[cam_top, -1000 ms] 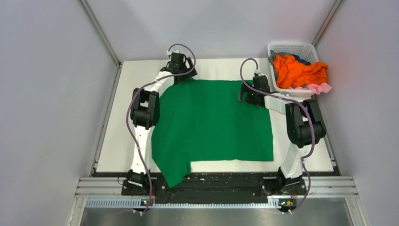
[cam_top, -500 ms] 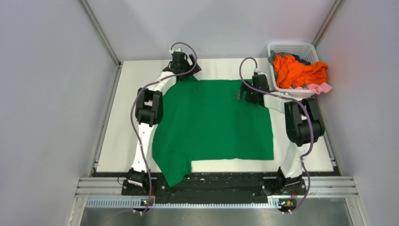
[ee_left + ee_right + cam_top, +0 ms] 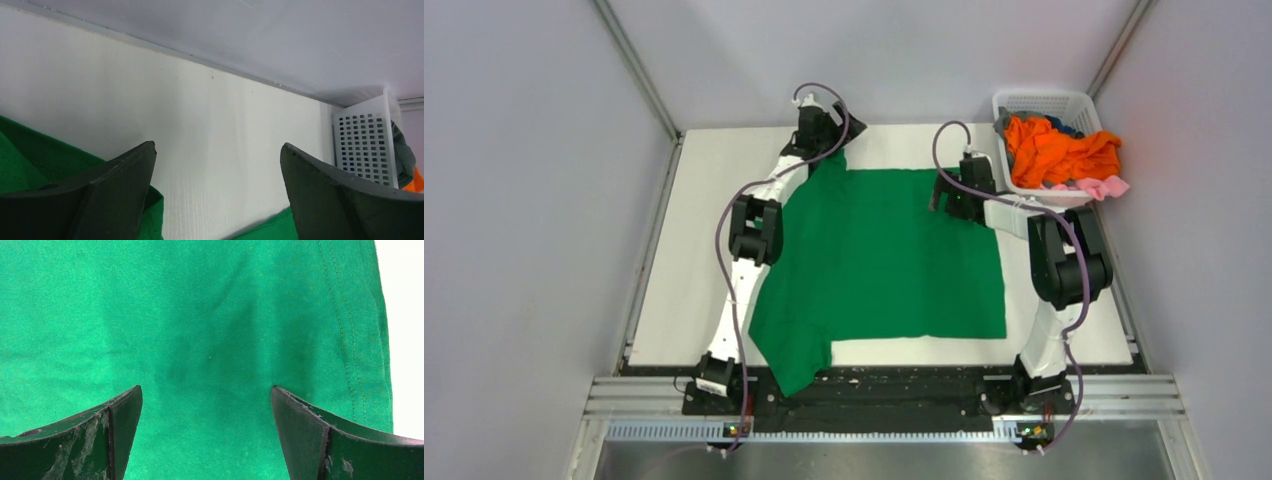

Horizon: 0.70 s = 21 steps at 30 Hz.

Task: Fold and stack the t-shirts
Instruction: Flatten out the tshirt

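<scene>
Top external view: the left end effector (image 3: 817, 122) sits at the far edge of the counter (image 3: 694, 230), over the far left corner of the green shirt (image 3: 884, 250). In its wrist view the two fingers (image 3: 120, 195) stand wide apart with mostly bare white counter between them. Green cloth lies under and beside the left finger, and whether that finger touches it cannot be told. The right end effector (image 3: 951, 196) is at the shirt's far right corner, just beside the basket (image 3: 1044, 98). Its wrist view shows the fingers spread wide too, pinching nothing. They are low over flat green cloth whose stitched hem runs down the right side next to a strip of counter, and contact with the cloth cannot be made out. The green shirt lies spread flat over the middle of the counter. Its near left part hangs past the counter's near edge onto the black rail, and part of the left arm lies across its left side. The white lattice basket stands at the far right corner and holds a crumpled orange shirt (image 3: 1059, 150) heaped above its rim. A bit of dark blue cloth (image 3: 1060, 123) shows behind it, grey cloth (image 3: 1003, 124) at the left wall, and pink cloth (image 3: 1104, 187) spills over the near rim.
</scene>
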{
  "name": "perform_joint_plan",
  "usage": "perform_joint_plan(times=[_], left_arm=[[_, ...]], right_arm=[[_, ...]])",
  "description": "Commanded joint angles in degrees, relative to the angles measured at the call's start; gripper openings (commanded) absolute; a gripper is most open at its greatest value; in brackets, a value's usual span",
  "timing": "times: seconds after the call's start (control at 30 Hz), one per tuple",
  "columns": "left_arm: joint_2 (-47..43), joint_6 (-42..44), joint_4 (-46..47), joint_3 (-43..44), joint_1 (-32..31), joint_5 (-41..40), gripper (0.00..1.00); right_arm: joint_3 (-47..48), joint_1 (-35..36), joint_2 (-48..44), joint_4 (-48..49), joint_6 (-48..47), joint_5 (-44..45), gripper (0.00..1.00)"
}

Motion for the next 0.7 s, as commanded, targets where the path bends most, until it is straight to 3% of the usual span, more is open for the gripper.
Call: perform_joint_plan(times=[0.0,0.17,0.3,0.4,0.57,0.67], left_arm=[[-9.41,6.5,1.16,0.1,-0.81,-0.54,0.99],[-23.95,14.08,-0.54,-10.35,-0.97,-3.41,0.99],[-33.19,18.65,-5.27,-15.36,-0.97,-9.38,0.99],[-40.09,20.34,-10.34,-21.26,-0.94,-9.6,0.99],[-51.09,21.62,-13.22,-41.49,-0.92,-12.34,0.99],[-53.35,21.8,-13.96,-51.21,-0.88,-14.76,0.99]], right_arm=[[1.8,-0.66,0.37,-2.41,-0.69,1.42,0.99],[4.13,-0.66,-1.52,-4.56,-1.04,1.67,0.99],[4.62,-0.69,-3.61,-6.05,-1.18,1.98,0.99],[3.77,-0.62,-5.22,-6.45,-1.24,1.99,0.99],[2.46,-0.63,-7.05,-6.6,-2.3,2.98,0.99],[3.25,-0.68,-6.8,-6.82,-3.19,2.88,0.99]])
